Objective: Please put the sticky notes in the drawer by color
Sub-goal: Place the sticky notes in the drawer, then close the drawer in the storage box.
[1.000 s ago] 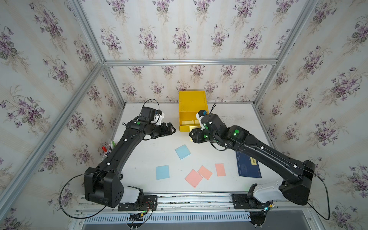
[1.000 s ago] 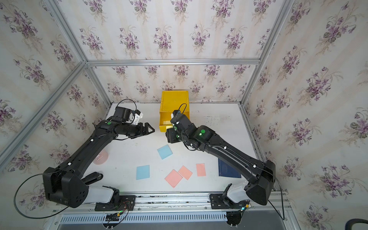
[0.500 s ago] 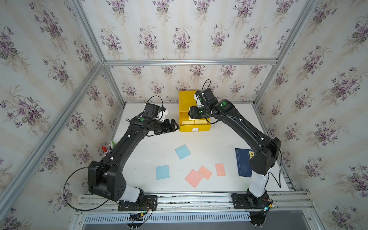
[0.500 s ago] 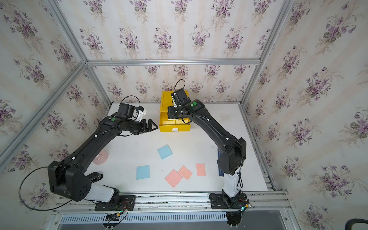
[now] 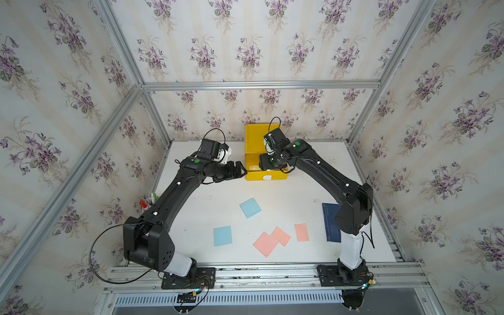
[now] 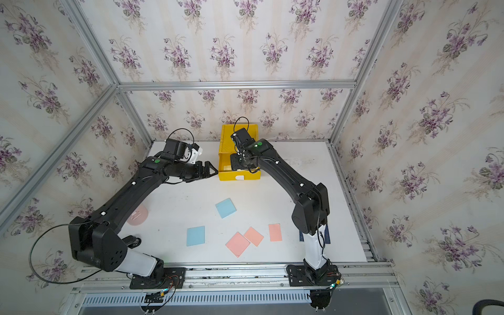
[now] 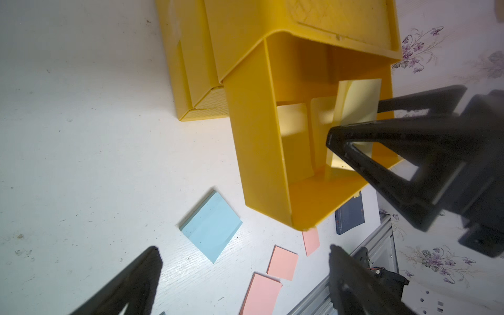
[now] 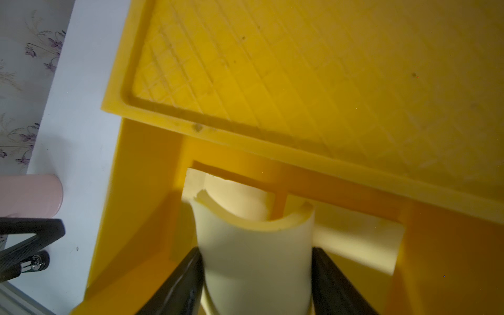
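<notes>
While left gripper (image 5: pixel 242 170) gapes wide, empty, just beside yellow plastic chest (image 5: pixel 255 136), pulled-out drawer (image 5: pixel 278 177) holds two pale yellow notes (image 8: pixel 360 245) lying flat. Right gripper (image 8: pixel 256 256) over drawer, pinching third yellow note (image 7: pixel 357 101), thin paper bowed between fingers (image 8: pixel 186 278). Chest top: moulded grid texture. On white table (image 5: pixel 196 207): two light blue squares (image 5: pixel 250 207), three salmon pink squares (image 5: pixel 265 244), dark blue book (image 5: pixel 330 226) far right, partly under arm.

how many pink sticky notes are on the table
3, near the table's front: the largest pink note, a second pink note touching it, and a third pink note apart, nearer the dark blue book. Arms might hide others.
</notes>
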